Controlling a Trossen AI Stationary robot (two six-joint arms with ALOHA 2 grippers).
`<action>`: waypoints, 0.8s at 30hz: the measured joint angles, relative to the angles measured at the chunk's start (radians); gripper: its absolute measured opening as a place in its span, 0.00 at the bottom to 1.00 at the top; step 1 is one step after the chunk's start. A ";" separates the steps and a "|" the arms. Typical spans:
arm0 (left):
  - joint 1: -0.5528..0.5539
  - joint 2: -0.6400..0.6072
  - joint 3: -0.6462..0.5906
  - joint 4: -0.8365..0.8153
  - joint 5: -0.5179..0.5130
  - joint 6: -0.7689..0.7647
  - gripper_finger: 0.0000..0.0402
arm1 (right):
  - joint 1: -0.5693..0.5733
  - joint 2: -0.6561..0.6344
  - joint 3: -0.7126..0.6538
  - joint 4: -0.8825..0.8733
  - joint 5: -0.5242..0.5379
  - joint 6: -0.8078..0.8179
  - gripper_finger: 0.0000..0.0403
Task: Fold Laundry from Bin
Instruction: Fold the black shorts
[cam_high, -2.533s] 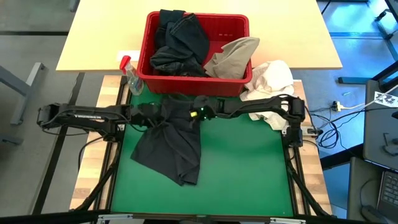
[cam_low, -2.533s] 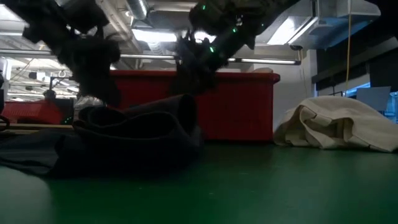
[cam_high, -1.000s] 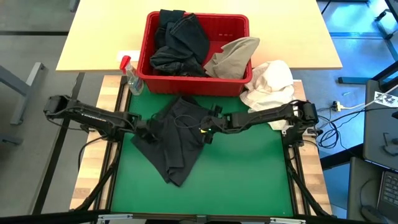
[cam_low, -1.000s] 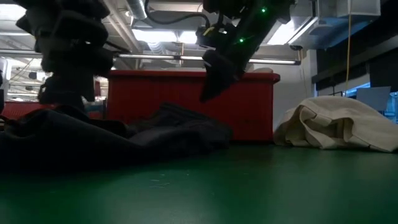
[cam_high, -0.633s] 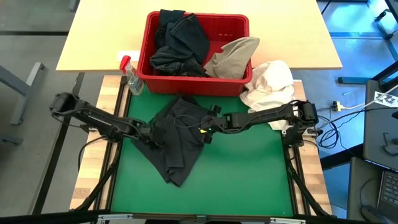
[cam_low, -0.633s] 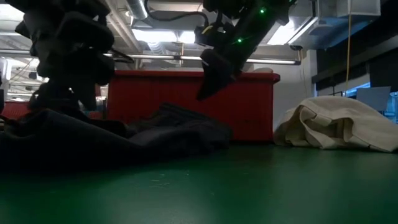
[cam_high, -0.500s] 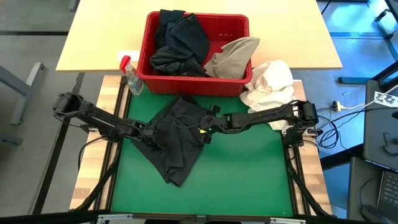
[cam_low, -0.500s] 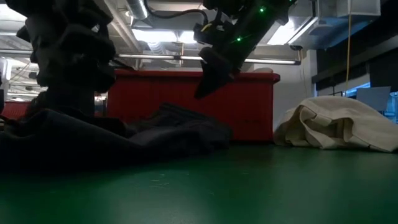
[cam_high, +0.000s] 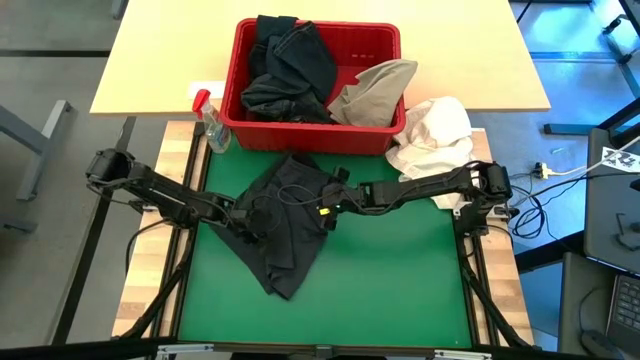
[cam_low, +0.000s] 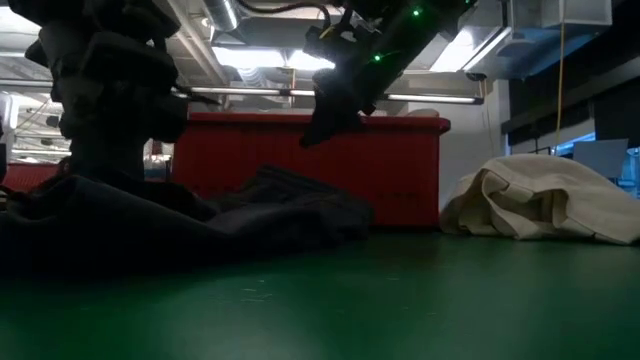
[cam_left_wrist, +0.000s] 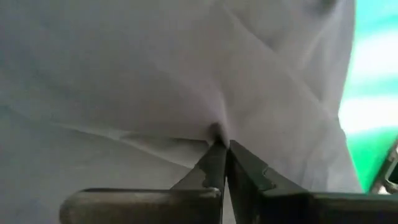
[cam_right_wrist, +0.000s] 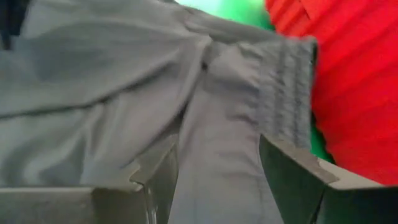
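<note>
We see the left gripper (cam_left_wrist: 222, 148) pinched shut on a fold of one dark garment (cam_high: 283, 215) spread on the green mat (cam_high: 400, 270); the right gripper (cam_right_wrist: 214, 165) hovers open above it. Three garments fill the bin (cam_high: 375, 45). Mat's near edge lies bare.

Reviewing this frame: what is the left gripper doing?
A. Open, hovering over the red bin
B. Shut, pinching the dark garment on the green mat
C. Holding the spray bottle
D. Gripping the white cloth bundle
B: the left wrist view shows the left gripper with its fingers pressed together on a fold of the dark garment lying on the green mat.
</note>
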 joint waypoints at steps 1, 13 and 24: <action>0.000 -0.016 0.003 -0.020 0.009 0.006 0.02 | -0.001 0.000 -0.013 0.028 -0.016 -0.017 0.55; -0.011 -0.194 0.273 -0.967 -0.091 0.086 0.01 | -0.075 0.002 -0.188 0.280 -0.072 0.013 0.55; -0.010 -0.199 0.259 -1.192 -0.226 0.135 0.01 | -0.086 0.008 -0.192 0.295 -0.116 0.034 0.55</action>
